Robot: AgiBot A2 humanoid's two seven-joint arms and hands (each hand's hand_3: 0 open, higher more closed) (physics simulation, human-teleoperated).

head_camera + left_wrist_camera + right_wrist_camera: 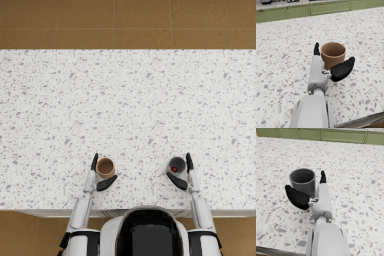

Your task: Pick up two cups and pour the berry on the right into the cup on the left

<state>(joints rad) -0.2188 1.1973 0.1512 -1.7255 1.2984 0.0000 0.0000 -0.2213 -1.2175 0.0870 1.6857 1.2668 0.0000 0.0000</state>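
A brown cup (105, 167) stands upright on the speckled counter (130, 110), near its front edge and left of centre. My left hand (100, 176) surrounds it: straight fingers on the outer side, thumb across the near side, nothing clasped. In the left wrist view the brown cup (333, 53) looks empty, and the left hand (335, 71) has its thumb close against the wall. A grey cup (176, 165) with a red berry (174, 170) inside stands to the right. My right hand (183, 175) flanks it the same way. The right wrist view shows the grey cup (303, 181) between the right hand's (302, 199) thumb and fingers; the berry is hidden there.
The counter's front edge (50, 210) runs just behind both hands. Brown floor (125, 22) lies beyond the far edge. Green cabinets (328, 7) (341, 135) stand across the room behind the counter.
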